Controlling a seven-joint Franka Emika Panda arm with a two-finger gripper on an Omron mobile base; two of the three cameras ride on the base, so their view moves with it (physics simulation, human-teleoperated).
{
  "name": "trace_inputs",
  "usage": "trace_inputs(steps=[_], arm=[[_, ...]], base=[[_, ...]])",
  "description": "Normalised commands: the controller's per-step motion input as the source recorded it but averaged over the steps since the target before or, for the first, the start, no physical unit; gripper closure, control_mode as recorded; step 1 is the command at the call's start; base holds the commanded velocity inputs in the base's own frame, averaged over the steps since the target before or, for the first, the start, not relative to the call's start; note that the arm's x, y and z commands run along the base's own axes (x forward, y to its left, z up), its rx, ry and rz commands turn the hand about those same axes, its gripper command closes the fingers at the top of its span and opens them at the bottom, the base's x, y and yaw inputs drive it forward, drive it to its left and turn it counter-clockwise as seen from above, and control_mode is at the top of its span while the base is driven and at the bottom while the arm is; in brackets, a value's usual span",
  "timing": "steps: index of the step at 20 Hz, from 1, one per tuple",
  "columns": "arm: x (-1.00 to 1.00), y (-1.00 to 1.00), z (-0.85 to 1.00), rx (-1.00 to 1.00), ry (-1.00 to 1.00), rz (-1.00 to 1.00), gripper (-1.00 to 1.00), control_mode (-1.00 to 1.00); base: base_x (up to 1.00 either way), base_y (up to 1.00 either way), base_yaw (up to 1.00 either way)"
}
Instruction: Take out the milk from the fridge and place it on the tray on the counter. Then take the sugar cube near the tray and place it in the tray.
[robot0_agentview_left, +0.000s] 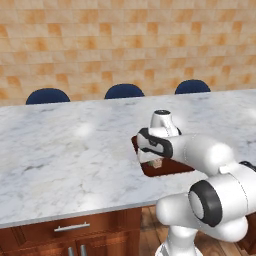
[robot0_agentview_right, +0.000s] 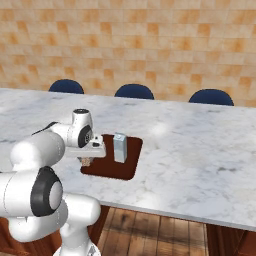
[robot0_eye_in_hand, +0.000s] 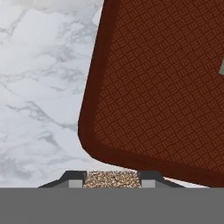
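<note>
Where the gripper (robot0_eye_in_hand: 111, 180) shows at the bottom of the hand view, its two dark fingertips (robot0_eye_in_hand: 73, 178) are clamped on opposite faces of the sugar cube (robot0_eye_in_hand: 111, 179), a tan, speckled block that fills the whole gap between them. As a judgement, the cube is very light and rigid but granular and crumbly at the edges, so a gentle pinch across two flat faces, as seen here, suits it better than a hard squeeze or a hold on its corners; being so small, it could also twist or slip out if held off-centre. Seen from the right base camera, the sugar cube hangs under the hand just above the near left part of the tray (robot0_agentview_right: 107, 170), whose rounded corner and raised dark rim lie directly ahead of the fingertips in the hand view. Inside the tray the milk (robot0_agentview_right: 120, 147) stands upright toward the far side, apart from the gripper; the rest of the tray floor appears bare woven reddish-brown. From the left base camera the arm hides most of the tray, and the sugar cube is glimpsed below the wrist. Around the tray spreads the marble counter (robot0_agentview_left: 65, 150), and beyond its far edge rise three dark blue chair backs (robot0_agentview_right: 134, 91).
</note>
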Motion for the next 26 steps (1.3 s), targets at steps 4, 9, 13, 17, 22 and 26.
trace_inputs(steps=[4,9,13,17,22,26], arm=[[0.35,-0.35,0.00,0.00,0.00,-0.21,1.00,-1.00],[0.35,-0.24,-0.21,0.00,0.00,-0.09,1.00,-1.00],[0.25,-0.23,-0.19,0.00,0.00,-0.09,1.00,-1.00],[0.25,-0.03,-0.17,0.00,0.00,-0.11,1.00,-1.00],[0.01,0.00,-0.33,0.00,0.00,-0.15,1.00,-1.00],[0.00,0.00,-0.40,0.00,0.00,-0.16,1.00,-1.00]], base=[[0.00,0.00,0.00],[0.00,0.00,0.00],[0.00,0.00,0.00],[0.00,0.00,0.00],[0.00,0.00,0.00],[0.00,0.00,0.00]])
